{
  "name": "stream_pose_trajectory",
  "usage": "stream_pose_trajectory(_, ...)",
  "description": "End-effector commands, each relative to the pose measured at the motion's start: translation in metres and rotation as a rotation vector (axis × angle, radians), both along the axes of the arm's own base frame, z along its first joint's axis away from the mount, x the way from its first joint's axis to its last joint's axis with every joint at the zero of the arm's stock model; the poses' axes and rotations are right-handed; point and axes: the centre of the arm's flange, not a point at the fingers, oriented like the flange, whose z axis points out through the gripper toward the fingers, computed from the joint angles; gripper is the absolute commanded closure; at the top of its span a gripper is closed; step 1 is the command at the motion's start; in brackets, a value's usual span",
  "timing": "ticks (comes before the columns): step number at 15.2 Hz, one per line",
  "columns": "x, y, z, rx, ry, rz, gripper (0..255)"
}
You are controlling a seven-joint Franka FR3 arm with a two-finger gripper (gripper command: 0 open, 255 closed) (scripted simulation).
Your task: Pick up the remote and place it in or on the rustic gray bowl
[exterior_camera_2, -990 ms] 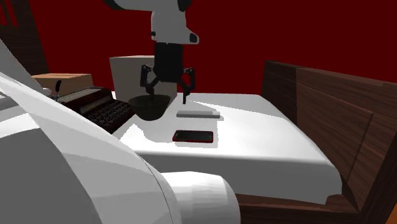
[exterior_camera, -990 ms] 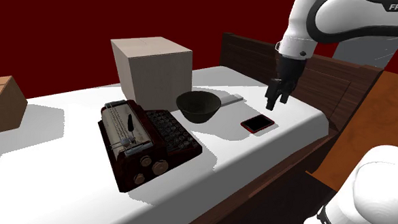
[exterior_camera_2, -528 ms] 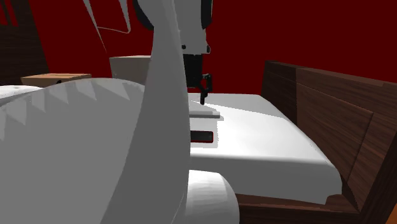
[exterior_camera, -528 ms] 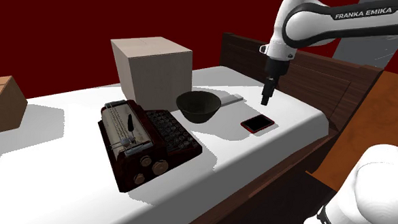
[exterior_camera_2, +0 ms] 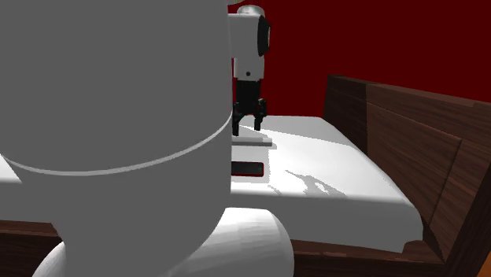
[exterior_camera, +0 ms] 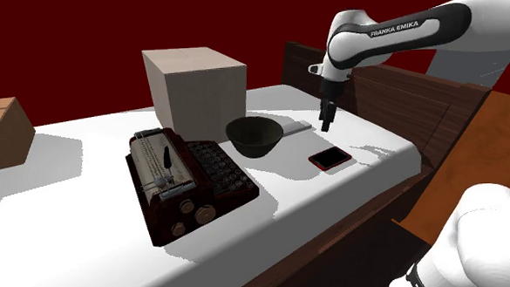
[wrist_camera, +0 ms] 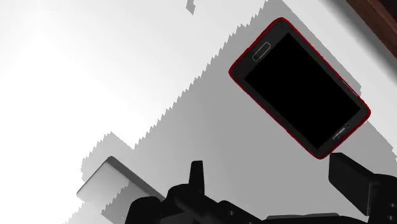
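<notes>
Change: the end effector (exterior_camera: 326, 123) had swung closer to the bowl (exterior_camera: 255, 135) than half a second earlier; the phone (exterior_camera: 330, 158) had stayed put.
Phone: red-rimmed, black-faced, flat on the bed (exterior_camera: 290, 198), near the bowl on the shoulder view's right.
End effector: fingers wide apart, holding nothing, hovering beyond the grey slab (exterior_camera: 298, 125) beside the bowl.
Offset: in the wrist view the phone lay aside of the fingers, skewed to them.
Method: probably centre over the remote, turn the wrist to span its narrow width, descend low, pinch the long edges.
</notes>
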Motion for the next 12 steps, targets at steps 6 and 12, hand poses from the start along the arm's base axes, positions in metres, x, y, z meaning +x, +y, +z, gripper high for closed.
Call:
stream_pose_trajectory(6,0.087,-0.009,-0.027,-0.008,-0.012,0.343,0)
stream_pose_trajectory(12,0.145,0.003,-0.051,-0.013,-0.02,0.57,0)
